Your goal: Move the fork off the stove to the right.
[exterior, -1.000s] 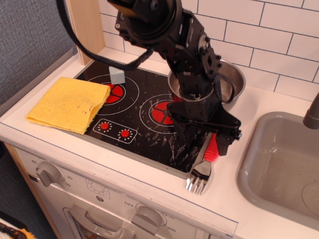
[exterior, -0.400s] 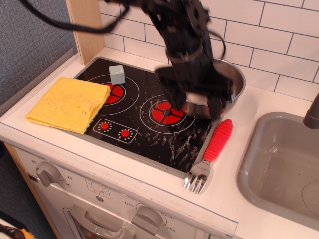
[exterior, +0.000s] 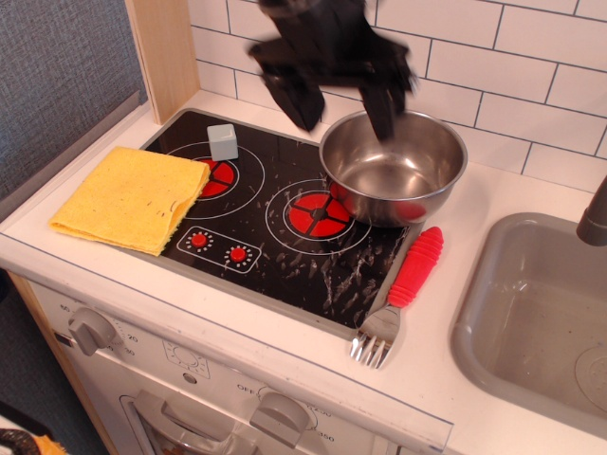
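Note:
The fork (exterior: 404,285), with a ribbed red handle and silver tines, lies on the white counter just right of the stove's right rim, tines toward the front edge. The stove (exterior: 256,227) is a glossy black cooktop with two red-and-white burner rings. My gripper (exterior: 343,102) is blurred, high above the back of the stove and the steel bowl, well clear of the fork. Its two fingers stand apart and hold nothing.
A steel bowl (exterior: 394,167) sits at the stove's back right corner. A small grey block (exterior: 223,141) stands on the left burner. A yellow cloth (exterior: 133,197) overlaps the stove's left edge. A grey sink (exterior: 536,313) lies to the right.
My gripper has let go of the fork and risen up and back from it, to above the bowl. The fork stays lying on the counter right of the stove.

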Robot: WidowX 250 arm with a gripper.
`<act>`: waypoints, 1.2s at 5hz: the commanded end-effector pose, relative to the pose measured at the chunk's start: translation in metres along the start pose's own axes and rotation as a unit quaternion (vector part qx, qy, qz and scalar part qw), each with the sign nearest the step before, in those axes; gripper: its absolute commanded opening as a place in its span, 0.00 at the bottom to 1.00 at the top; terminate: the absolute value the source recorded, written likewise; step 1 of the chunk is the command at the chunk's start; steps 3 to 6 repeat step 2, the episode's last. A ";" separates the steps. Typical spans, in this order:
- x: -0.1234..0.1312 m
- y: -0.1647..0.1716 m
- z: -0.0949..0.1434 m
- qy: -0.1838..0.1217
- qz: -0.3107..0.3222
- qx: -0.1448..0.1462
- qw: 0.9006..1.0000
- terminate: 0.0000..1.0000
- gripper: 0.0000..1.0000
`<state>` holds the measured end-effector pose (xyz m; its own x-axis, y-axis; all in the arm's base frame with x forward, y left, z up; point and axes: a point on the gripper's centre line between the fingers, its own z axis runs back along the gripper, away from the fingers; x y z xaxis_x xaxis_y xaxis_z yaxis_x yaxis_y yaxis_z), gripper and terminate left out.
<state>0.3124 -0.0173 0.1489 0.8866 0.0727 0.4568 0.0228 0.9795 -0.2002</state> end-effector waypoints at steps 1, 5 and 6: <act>0.001 0.001 0.011 -0.015 -0.005 -0.001 1.000 0.00 1.00; 0.001 0.001 0.011 -0.015 -0.005 -0.001 1.000 1.00 1.00; 0.001 0.001 0.011 -0.015 -0.005 -0.001 1.000 1.00 1.00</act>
